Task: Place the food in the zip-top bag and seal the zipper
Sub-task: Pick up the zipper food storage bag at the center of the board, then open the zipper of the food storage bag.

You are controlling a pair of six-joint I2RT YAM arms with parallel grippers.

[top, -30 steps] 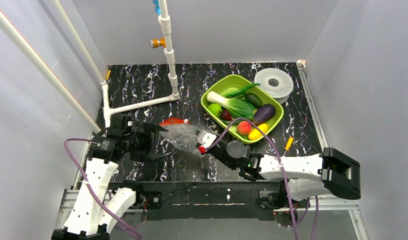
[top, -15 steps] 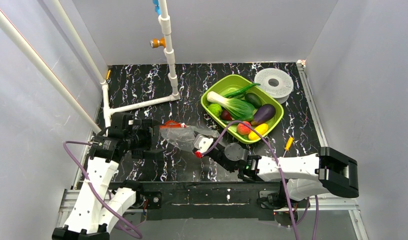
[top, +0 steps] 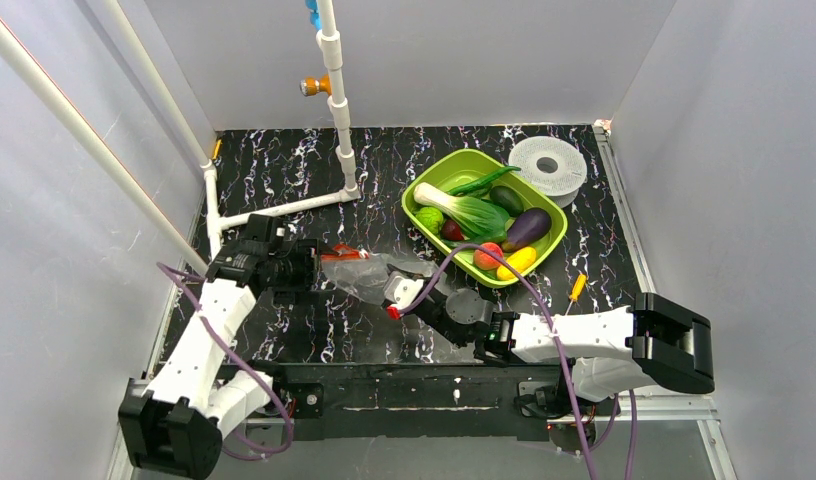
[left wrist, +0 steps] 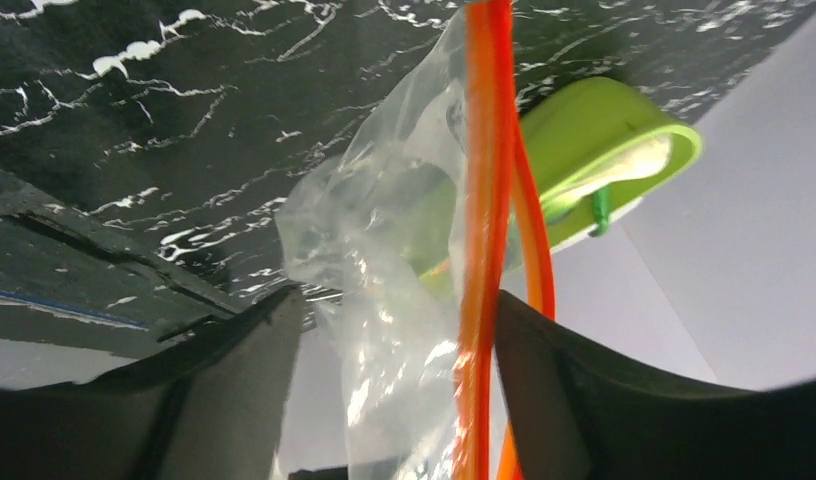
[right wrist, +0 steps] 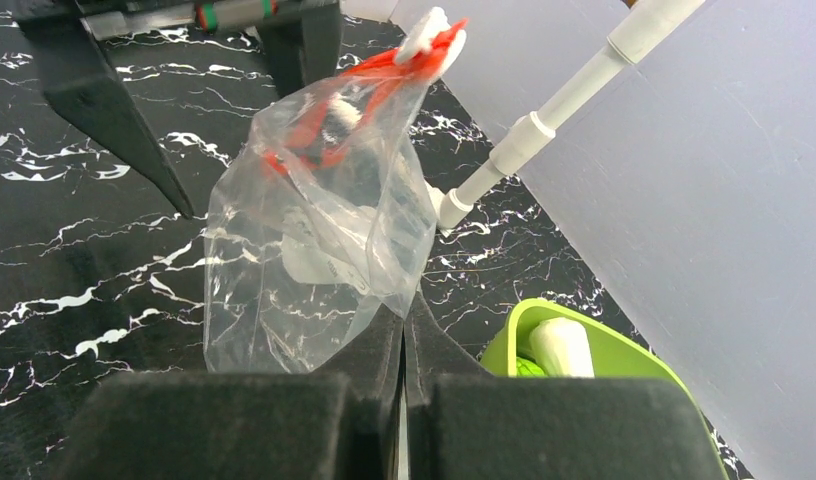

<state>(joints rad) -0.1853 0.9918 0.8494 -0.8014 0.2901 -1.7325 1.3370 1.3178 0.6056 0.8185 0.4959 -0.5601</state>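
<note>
While the right gripper (right wrist: 404, 318) pinches the zip-top bag (right wrist: 304, 250), the left gripper (left wrist: 399, 300) straddles the zipper (left wrist: 484, 180), jaws apart; closing there may pinch both lips together

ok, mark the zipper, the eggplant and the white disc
zipper (left wrist: 487, 200), left wrist view, mid-strip.
eggplant (top: 529, 226), top external view, purple body.
white disc (top: 569, 165), top external view, perforated face.

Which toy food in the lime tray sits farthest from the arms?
The long thin green toy pepper, lying along the lime-green plastic tray's far rim; the white-stemmed bok choy, purple eggplant and other pieces lie nearer.
</note>
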